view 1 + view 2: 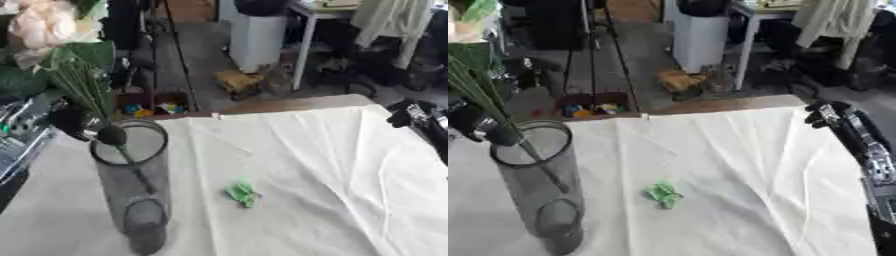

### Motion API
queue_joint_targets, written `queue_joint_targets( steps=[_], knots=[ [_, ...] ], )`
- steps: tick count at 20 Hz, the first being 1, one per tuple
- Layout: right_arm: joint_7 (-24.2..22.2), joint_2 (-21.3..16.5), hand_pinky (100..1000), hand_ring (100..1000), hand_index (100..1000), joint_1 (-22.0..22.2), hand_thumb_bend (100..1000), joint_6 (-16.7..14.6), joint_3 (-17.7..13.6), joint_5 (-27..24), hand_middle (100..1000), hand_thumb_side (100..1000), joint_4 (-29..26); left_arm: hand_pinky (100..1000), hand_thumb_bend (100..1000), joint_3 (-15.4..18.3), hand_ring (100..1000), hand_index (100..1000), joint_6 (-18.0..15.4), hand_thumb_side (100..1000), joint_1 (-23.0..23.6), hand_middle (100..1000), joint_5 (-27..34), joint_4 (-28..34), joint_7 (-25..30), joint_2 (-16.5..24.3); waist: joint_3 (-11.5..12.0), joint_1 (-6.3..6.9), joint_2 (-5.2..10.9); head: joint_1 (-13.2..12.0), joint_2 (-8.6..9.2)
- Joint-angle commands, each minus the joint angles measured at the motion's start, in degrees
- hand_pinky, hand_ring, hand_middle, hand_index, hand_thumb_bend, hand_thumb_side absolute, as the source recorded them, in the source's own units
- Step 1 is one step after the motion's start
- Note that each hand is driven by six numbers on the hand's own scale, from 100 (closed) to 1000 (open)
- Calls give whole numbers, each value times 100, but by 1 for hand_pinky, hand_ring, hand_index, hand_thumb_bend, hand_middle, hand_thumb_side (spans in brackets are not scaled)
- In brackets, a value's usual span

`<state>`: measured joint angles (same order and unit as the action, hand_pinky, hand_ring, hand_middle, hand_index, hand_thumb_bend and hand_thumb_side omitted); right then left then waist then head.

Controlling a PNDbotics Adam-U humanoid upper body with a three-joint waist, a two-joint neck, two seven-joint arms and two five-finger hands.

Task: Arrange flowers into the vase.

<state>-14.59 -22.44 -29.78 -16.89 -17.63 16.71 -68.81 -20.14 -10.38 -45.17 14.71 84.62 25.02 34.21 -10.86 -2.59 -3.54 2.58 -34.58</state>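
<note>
Leaning up-left, flower stems (83, 90) enter upright vase (131, 185), left hand (74, 122) gripping

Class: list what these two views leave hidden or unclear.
- Left hand: finger pose on the flower stems is blurred, both views.
- Blossoms: cut by the top edge, right eye view.
- Right hand: fingers indistinct.
- Green scrap: too small to identify.
- Stem ends: dim behind the vase wall.

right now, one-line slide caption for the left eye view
Left hand lowers pale flowers by green stems into a glass vase on white cloth.
</note>
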Motion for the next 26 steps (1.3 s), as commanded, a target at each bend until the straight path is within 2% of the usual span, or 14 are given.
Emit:
queue_joint_targets(
  steps=[1, 6, 9, 15, 19, 26],
  knots=[
    [10, -125, 664, 647, 517, -108, 100, -11, -24, -6, 693, 962, -65, 850, 1000, 134, 684, 875, 155, 610, -160, 549, 182, 190, 66, 114, 10, -13, 83, -9, 41],
    [12, -127, 664, 647, 518, -105, 100, -9, -26, -3, 693, 962, -63, 852, 1000, 142, 692, 882, 349, 639, -165, 554, 75, 301, 243, 197, 12, -15, 93, -10, 41],
    [9, -124, 664, 647, 517, -105, 100, -9, -23, 0, 693, 962, -67, 856, 1000, -25, 711, 895, 412, 704, -115, 569, -170, 343, 481, 306, 4, -8, 92, -12, 50],
    [13, -139, 663, 647, 518, -108, 100, -6, -29, 1, 692, 962, -73, 857, 1000, -117, 730, 906, 355, 768, 77, 587, -688, 492, 1019, 505, 4, 11, 80, 2, 45],
    [16, -145, 663, 647, 518, -102, 100, -1, -36, 1, 692, 962, -76, 857, 1000, -85, 736, 910, 288, 782, 238, 594, -836, 617, 1258, 636, 7, 15, 77, 11, 54],
    [22, -147, 663, 647, 517, -99, 100, 3, -42, 1, 692, 962, -82, 861, 1000, 45, 733, 909, 316, 776, 362, 591, -777, 871, 1244, 810, 24, 16, 79, 18, 68]
  ],
)
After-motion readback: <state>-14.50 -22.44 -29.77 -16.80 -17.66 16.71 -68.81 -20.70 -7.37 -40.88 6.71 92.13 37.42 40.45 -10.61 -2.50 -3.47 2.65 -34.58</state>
